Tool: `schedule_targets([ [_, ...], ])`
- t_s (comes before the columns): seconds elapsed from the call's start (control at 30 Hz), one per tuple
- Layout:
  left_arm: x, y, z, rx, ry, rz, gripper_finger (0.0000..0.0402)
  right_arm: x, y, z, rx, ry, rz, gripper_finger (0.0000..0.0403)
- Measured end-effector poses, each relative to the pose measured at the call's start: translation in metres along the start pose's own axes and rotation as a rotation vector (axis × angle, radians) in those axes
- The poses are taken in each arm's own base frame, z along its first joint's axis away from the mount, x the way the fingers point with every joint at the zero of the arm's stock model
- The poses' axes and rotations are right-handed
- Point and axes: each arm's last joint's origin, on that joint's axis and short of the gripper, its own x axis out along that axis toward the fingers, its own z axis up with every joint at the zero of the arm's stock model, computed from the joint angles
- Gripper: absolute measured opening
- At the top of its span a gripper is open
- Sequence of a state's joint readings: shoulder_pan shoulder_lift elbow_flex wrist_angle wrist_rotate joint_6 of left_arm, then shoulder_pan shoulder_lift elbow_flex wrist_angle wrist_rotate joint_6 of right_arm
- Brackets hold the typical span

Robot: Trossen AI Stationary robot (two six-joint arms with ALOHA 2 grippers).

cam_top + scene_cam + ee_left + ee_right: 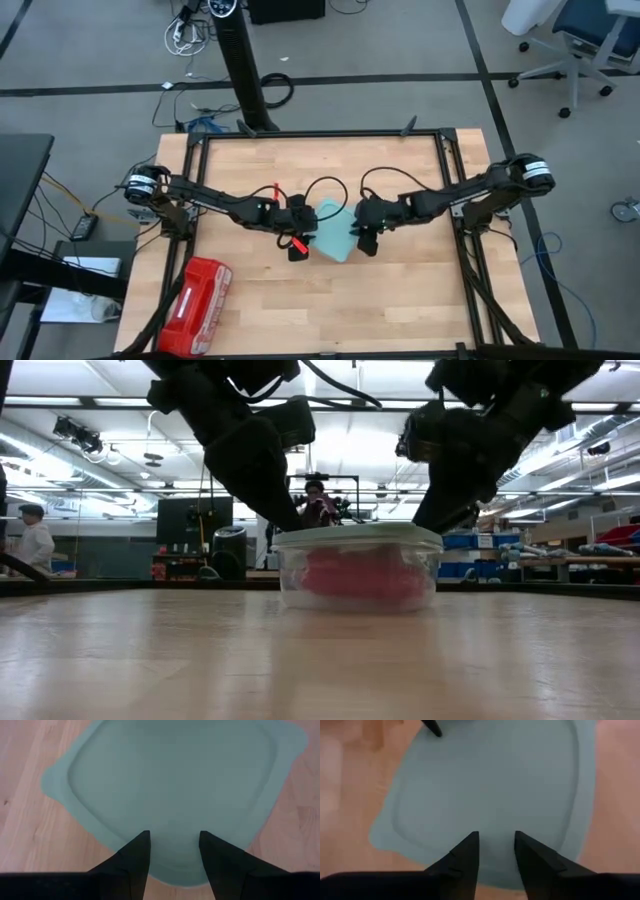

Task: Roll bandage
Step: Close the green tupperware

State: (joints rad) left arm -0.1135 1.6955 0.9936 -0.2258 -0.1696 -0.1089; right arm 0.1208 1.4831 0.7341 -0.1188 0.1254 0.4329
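Two robot arms met over a clear lidded container (358, 567) near the middle of the tabletop (400, 300), where the bandage (365, 575) showed as a pink-red mass sealed beneath the pale green lid (332, 230). The left hand (174, 851) and right hand (496, 849) flanked the lid from opposite sides, each about equally near, fingers spread and holding nothing. The bandage's long axis could not be made out.

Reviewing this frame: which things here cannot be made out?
- Bandage: low view, only a pink blur through the container wall; rolled or flat unclear.
- High and wrist views: lid covers the contents.
- Red case: high view, markings too small.
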Motion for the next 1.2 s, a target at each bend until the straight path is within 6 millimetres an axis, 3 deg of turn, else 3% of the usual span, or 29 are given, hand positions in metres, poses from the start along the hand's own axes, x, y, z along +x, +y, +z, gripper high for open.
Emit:
schedule_targets([
  [0.1, 0.0, 0.0, 0.0, 0.001, 0.0, 0.003, 0.0177, -0.005, -0.004, 0.003, 0.04, -0.02, 0.076, 0.0105],
  [0.3, 0.0, 0.0, 0.001, -0.008, -0.006, 0.0, 0.0177, -0.041, 0.007, 0.017, -0.006, -0.177, 0.149, 0.0086],
  [0.4, 0.0, 0.0, 0.001, -0.009, -0.01, -0.001, 0.0177, -0.037, 0.007, 0.008, 0.047, -0.163, 0.248, 0.0084],
  [0.5, 0.0, -0.001, 0.004, -0.008, -0.034, -0.003, 0.0177, -0.037, 0.01, 0.015, 0.149, -0.273, 0.43, 0.0084],
  [0.73, -0.003, -0.001, 0.013, 0.014, -0.061, 0.023, 0.0177, -0.005, -0.005, 0.005, 0.401, -0.271, 0.673, 0.0075],
  [0.9, -0.003, 0.0, 0.014, 0.015, -0.064, 0.03, 0.0177, -0.001, -0.005, 0.013, 0.404, -0.343, 0.878, 0.0061],
  [1.03, -0.003, 0.0, 0.014, 0.016, -0.066, 0.032, 0.0177, 0.014, -0.01, 0.006, 0.474, -0.247, 0.863, 0.0041],
  [1.2, -0.003, 0.0, 0.015, 0.015, -0.071, 0.036, 0.0177, 0.015, -0.023, 0.015, 0.604, -0.108, 1.028, 0.0008],
])
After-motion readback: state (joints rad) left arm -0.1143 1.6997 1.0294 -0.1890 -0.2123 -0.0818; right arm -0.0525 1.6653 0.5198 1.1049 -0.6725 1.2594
